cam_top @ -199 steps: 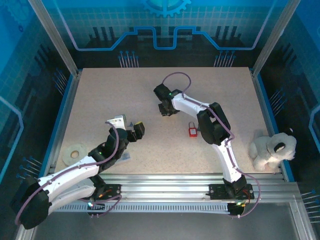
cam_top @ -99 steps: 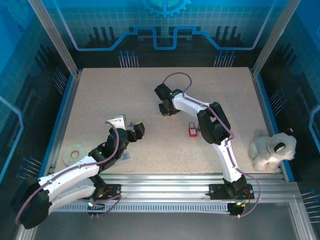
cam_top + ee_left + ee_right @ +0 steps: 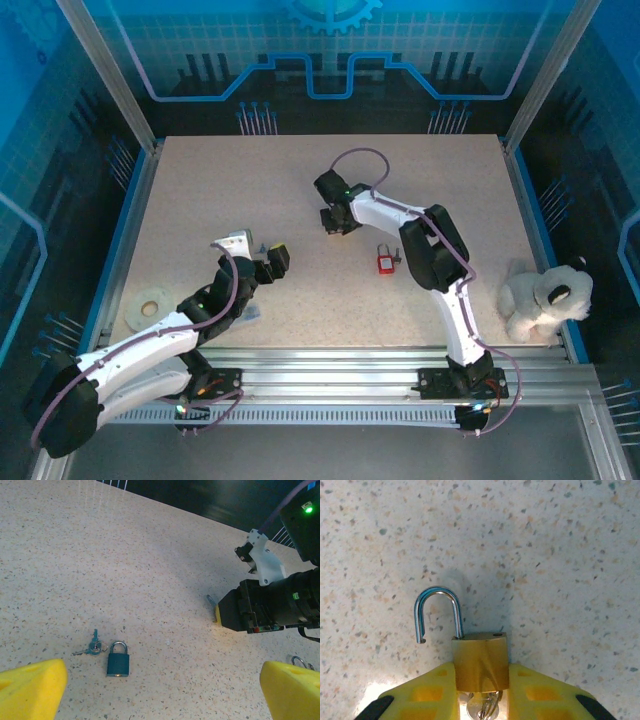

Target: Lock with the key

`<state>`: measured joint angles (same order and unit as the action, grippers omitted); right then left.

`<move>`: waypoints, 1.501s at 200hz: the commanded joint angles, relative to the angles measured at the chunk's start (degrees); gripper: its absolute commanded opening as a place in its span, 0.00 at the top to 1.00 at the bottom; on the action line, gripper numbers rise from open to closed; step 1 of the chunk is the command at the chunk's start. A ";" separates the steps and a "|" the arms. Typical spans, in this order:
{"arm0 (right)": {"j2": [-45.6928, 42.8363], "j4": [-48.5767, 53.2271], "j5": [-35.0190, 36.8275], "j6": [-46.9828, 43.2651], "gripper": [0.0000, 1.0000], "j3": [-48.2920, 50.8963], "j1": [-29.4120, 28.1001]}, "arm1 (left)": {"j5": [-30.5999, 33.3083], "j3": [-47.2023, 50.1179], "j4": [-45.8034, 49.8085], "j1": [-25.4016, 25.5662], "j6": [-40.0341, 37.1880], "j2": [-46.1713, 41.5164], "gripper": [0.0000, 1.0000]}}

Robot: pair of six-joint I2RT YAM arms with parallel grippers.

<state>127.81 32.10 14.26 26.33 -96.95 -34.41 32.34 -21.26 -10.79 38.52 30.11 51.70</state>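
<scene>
L gripper [image 3: 161, 687]: jaws wide apart, yellow tips in both lower corners of L wrist view. Just beyond, lower left: key [image 3: 93, 644], tiny, teal plastic head, thin metal blade, small ring. It lies flat on table [image 3: 150, 550], just beside teal padlock [image 3: 118, 660]. R gripper [image 3: 481, 690] clamped on brass padlock [image 3: 480, 655], shackle swung open. Table: pale speckled top, blue edging. Top view: red padlock [image 3: 385, 262] mid-frame, plush dog [image 3: 545, 297] far right, blue panelled walls [image 3: 420, 50] at top.
</scene>
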 commanded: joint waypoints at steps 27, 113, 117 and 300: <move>-4.54 -1.71 -3.76 0.49 0.77 6.41 0.22 | 1.24 -1.29 0.14 0.15 0.30 0.15 0.01; -11.30 -6.76 -7.59 1.11 0.77 14.68 -0.17 | 0.82 -1.43 -0.19 0.19 0.70 1.60 0.01; -11.58 -6.83 -7.77 1.08 0.77 14.99 -0.15 | 0.80 -1.50 -0.20 0.23 0.70 1.64 0.01; -27.65 -15.52 -15.63 0.66 0.78 31.57 -1.27 | -0.77 -2.20 -0.89 0.24 1.27 5.41 0.01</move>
<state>103.37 18.76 0.89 26.94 -67.00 -34.96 32.12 -21.52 -10.83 38.52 30.15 56.29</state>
